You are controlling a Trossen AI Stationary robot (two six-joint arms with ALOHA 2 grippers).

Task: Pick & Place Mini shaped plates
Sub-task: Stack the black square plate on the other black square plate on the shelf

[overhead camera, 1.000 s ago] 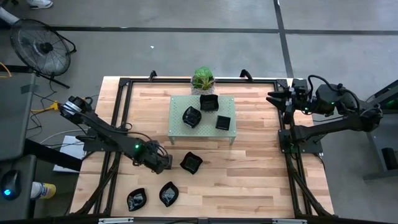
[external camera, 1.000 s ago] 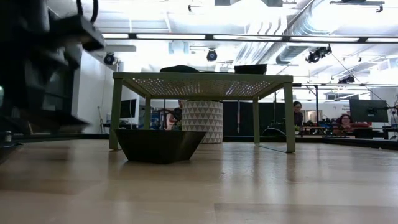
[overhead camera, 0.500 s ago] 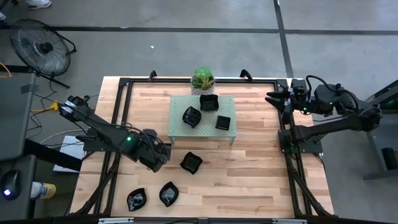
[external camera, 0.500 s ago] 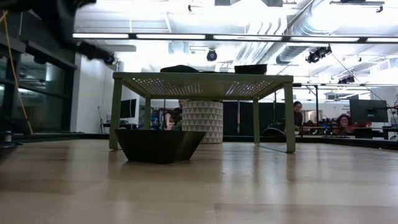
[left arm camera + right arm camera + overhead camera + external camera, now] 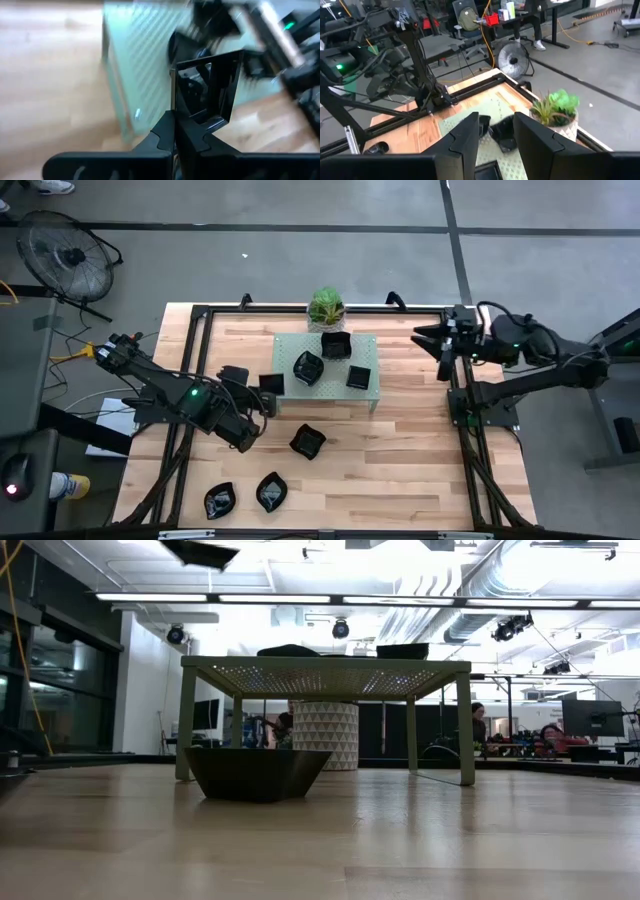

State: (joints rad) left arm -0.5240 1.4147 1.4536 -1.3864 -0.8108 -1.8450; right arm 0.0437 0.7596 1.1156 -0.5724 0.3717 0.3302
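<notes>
The left tool [image 5: 262,387] pinches a square black dish [image 5: 271,384] by its rim, lifted just beside the green rack's [image 5: 365,395] left edge; the rack lies to its right. The right tool [image 5: 432,340], half open and empty, waits farther off.

— Where's the left gripper [image 5: 262,392]?
— Raised over the bench's left half, fingers [image 5: 172,131] pinched on a square plate [image 5: 207,90].
— And the right gripper [image 5: 428,338]?
— Above the bench's far right corner, fingers [image 5: 467,134] parted, empty.
</notes>
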